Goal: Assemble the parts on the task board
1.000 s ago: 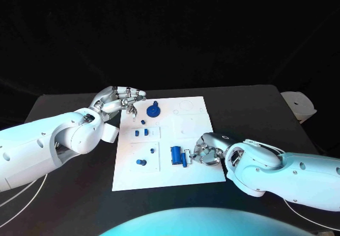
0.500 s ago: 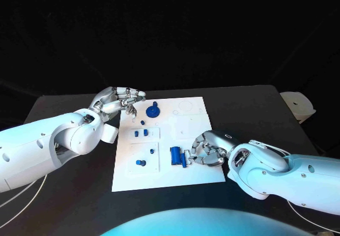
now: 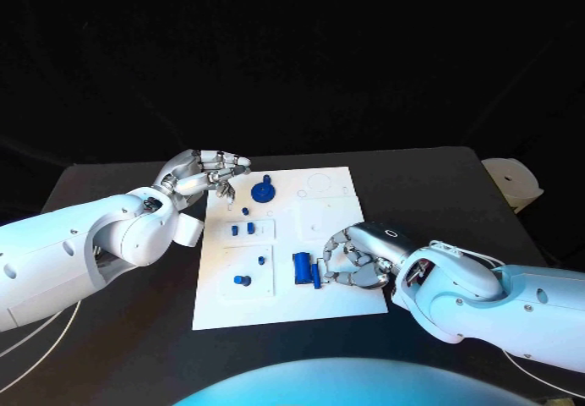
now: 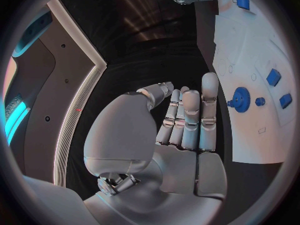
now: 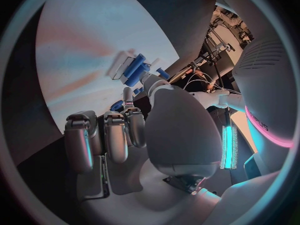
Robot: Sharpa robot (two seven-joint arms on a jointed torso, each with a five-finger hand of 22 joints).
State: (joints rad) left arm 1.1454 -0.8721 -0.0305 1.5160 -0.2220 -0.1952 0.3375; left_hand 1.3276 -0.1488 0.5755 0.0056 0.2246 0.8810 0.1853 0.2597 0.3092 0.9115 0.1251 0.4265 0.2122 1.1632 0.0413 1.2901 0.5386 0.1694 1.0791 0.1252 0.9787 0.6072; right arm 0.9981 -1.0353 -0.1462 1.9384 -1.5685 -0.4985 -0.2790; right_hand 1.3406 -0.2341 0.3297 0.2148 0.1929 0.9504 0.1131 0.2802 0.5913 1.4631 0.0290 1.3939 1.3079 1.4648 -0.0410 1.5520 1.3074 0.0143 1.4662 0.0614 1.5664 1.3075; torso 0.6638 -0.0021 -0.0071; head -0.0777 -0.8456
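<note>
The right hand (image 3: pixel 352 258) is hovering low over the white board (image 3: pixel 341 298), its fingers (image 5: pixel 116 135) curling down beside two blue cylinders lying side by side. The fingertips are lying right at those cylinders, but whether they are clamping one cannot be told from here. A small blue round peg (image 3: pixel 242 279) is sitting further out from that hand, past the cylinders, with two little blue pieces (image 3: pixel 244 227) beyond it.

The left hand (image 3: pixel 203 172) is hanging at the far corner of the board, fingers (image 4: pixel 190 116) straight and close together, holding nothing. Just beside its fingertips a blue gear with a handle (image 3: pixel 264 189) is lying on the board, and a small blue stud (image 3: pixel 245 210) is sitting near it. The black table (image 3: pixel 451 182) is showing all round the board, and a white roll (image 3: pixel 515 179) is standing at its edge, well apart from the right hand.
</note>
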